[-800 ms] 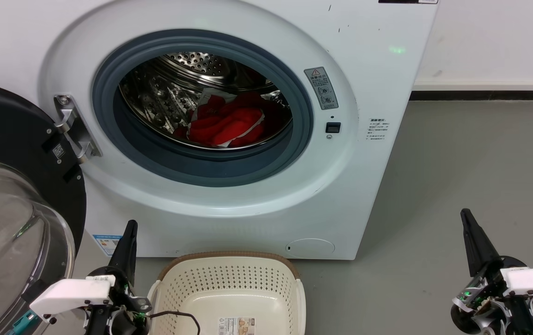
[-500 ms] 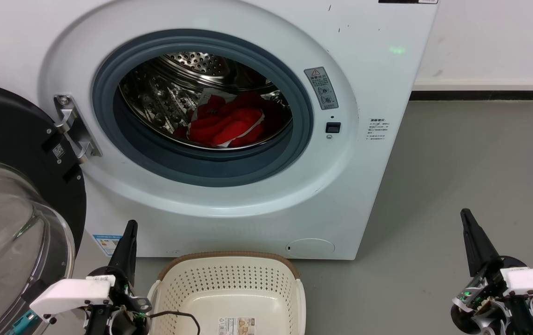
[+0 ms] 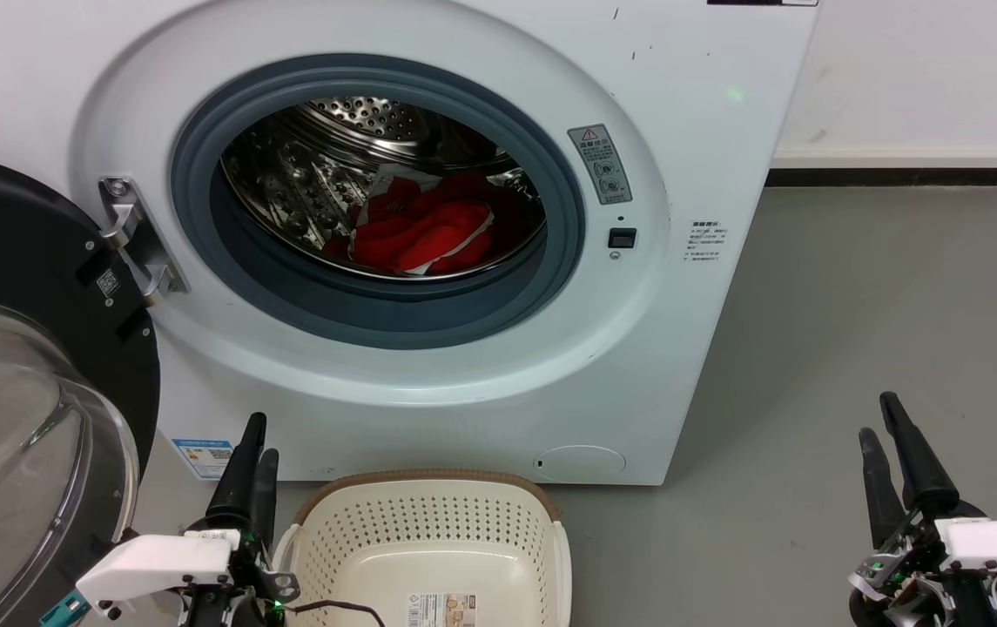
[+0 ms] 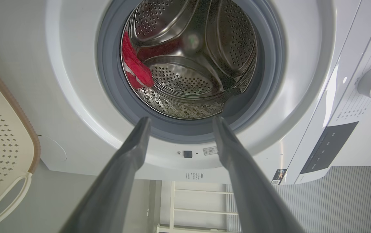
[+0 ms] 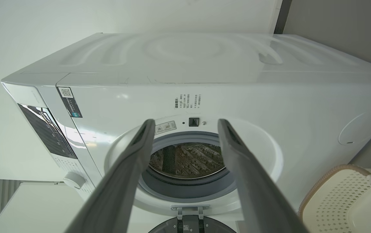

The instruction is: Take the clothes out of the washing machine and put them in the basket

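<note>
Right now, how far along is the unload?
Done: the door is swung open. In hand: nothing. The left gripper and right gripper are both open and empty, low in front of the washer. Left: everything. The red clothes lie in the drum, and the basket shows its bare bottom with the label.

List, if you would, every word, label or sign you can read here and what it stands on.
Nothing reads letter for letter.
Grey warning sticker on the large white front-loading washing machine: red triangle sign, print too small.
White label right of it: too small.
Small square sticker on the black-framed round glass door: too small.
Label sticker in the cream perforated plastic basket: blurred.
</note>
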`<state>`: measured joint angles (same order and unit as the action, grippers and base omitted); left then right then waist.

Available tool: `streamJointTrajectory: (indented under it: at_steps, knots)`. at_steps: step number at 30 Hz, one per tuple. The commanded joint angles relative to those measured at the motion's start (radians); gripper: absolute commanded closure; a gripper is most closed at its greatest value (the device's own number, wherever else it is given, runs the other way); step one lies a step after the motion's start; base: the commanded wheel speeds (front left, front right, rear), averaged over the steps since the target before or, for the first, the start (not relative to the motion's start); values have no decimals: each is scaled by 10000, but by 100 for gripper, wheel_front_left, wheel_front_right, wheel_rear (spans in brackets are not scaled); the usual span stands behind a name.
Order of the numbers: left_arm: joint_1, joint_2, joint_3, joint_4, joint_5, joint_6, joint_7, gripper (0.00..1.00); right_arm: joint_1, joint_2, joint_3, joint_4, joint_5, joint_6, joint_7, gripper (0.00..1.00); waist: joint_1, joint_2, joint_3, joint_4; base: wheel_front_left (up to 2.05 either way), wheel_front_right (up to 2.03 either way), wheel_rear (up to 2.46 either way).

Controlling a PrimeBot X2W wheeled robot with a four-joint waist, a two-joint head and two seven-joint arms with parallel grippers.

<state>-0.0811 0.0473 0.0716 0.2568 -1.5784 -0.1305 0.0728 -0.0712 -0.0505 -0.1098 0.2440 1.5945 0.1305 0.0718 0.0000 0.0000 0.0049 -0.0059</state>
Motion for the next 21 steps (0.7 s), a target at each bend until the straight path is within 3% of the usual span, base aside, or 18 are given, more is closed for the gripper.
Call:
streamJointTrajectory:
  at_steps: [1, 6, 9, 10, 21]
  knots:
    - [-289, 25, -43, -251, 245, -2, -102, 0, -88, -7, -2, -273, -171, 2, -96, 0, 0, 0, 0, -7, 0, 0, 0]
    - [-318, 26, -120, -486, 1116, -2, -338, 0, -38, -6, 16, -560, -1094, 2, -331, 0, 0, 0, -2, -39, 0, 0, 0]
    - [-336, 27, -125, -637, 1611, -2, -471, 0, -7, -6, 64, -813, -2045, 2, -466, 0, 0, 0, -2, -59, 0, 0, 0]
    - [-353, 28, -121, -735, 2173, -2, -601, 0, 43, -6, 127, -1077, -2919, 2, -594, 0, 0, 0, -7, -77, 0, 0, 0]
    - [-362, 30, -245, -1003, 4505, 0, -1045, 0, 278, -7, 412, -1726, -5783, 2, -1039, 0, 0, 0, -29, -138, 0, 0, 0]
